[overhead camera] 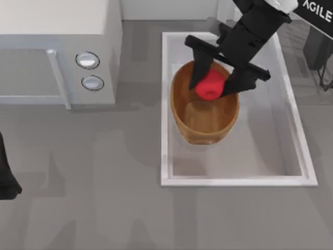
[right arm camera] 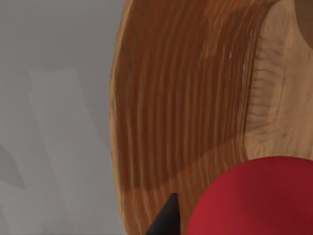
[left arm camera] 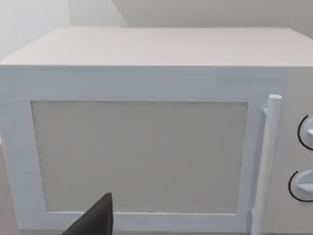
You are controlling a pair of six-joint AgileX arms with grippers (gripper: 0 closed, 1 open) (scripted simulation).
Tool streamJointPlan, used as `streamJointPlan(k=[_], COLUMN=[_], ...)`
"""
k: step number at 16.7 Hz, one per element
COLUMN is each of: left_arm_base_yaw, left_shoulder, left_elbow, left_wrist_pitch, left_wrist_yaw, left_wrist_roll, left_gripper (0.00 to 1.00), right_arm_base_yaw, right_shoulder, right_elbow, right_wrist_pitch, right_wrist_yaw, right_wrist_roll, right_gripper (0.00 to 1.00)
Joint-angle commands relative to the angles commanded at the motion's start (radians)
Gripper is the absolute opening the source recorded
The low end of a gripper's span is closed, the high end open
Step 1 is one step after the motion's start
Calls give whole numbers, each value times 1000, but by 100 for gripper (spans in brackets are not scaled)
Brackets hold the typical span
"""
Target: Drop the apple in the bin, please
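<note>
The red apple (overhead camera: 209, 85) sits between the two black fingers of my right gripper (overhead camera: 209, 90), which is shut on it. It hangs over the far half of the bin (overhead camera: 205, 125), an oval orange-brown ribbed basket. In the right wrist view the apple (right arm camera: 254, 200) is close up against the bin's ribbed inner wall (right arm camera: 186, 98), with one dark fingertip (right arm camera: 166, 218) beside it. My left arm (overhead camera: 6, 182) is parked at the table's left edge.
The bin stands inside a white rectangular basin (overhead camera: 291, 179) on the right half of the table. A white microwave (overhead camera: 52, 52) with two knobs fills the far left, and the left wrist view looks straight at its door (left arm camera: 142, 156).
</note>
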Motion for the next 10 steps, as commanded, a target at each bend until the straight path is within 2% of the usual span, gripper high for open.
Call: streamJointPlan(k=[5,10], left_arm_base_yaw=[0,0], left_shoulder=[0,0], left_elbow=[0,0], left_wrist_pitch=[0,0], left_wrist_yaw=[0,0], left_wrist_roll=[0,0], left_gripper=[100,100], right_arm_base_yaw=[0,0], right_shoulder=[0,0], right_elbow=[0,0], right_wrist_pitch=[0,0], right_wrist_yaw=[0,0], right_wrist_roll=[0,0], right_gripper=[98,100])
